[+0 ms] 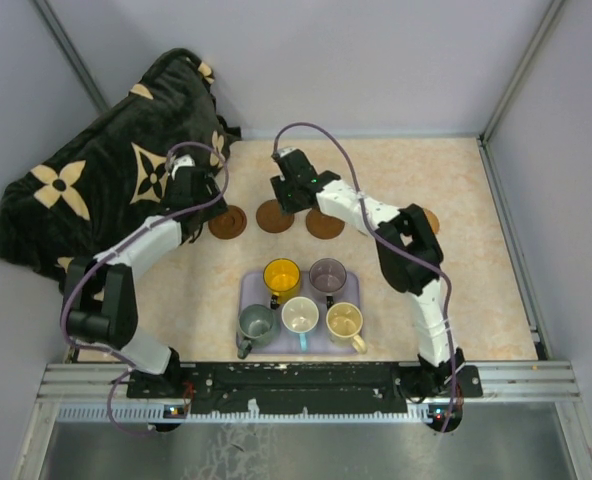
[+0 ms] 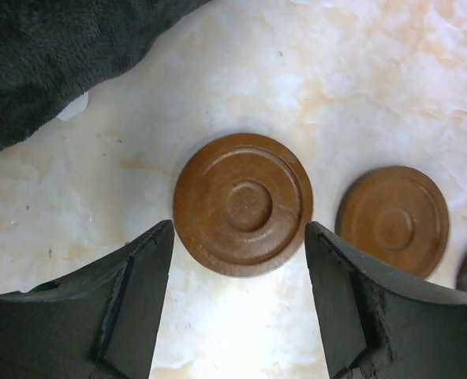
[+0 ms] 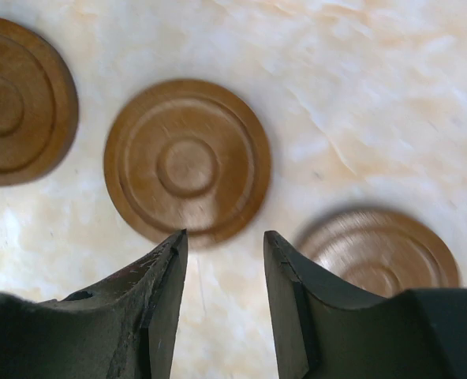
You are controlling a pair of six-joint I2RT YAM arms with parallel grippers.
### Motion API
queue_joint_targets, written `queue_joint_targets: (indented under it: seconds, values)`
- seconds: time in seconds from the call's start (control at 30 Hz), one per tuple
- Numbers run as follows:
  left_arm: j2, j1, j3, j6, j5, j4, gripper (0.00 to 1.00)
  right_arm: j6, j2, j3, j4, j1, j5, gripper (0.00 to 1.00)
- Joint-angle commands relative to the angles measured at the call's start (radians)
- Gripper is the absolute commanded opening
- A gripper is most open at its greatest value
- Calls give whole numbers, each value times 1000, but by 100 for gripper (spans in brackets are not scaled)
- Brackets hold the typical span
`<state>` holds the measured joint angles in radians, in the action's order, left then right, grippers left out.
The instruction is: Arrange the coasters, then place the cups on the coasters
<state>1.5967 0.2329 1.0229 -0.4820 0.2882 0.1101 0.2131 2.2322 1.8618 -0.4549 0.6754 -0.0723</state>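
Left wrist: your left gripper [image 2: 239, 235] hangs apart over a coaster [image 2: 243, 204], right gripper [image 3: 226, 237] apart too, empty — space them evenly.

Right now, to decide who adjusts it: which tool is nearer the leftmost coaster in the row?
Left. The left tool hovers open directly at the leftmost coaster. The right tool hovers at the second coaster, one place further to the robot's right.
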Motion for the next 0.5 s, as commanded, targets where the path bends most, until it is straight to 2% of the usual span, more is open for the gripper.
queue_joint_targets:
  seconds: [0.0,0.23,0.47]
  values:
    - [-87,-2,-44,21,-81,-15,74,30,-230,-163,56,-38,-114,44]
    - [-176,25,-123,49,-187,-37,75,70,-438,-469,115,-131,-149,40]
    - [-228,97,-171,63,-185,-40,75,63,-467,-557,105,-146,-128,40]
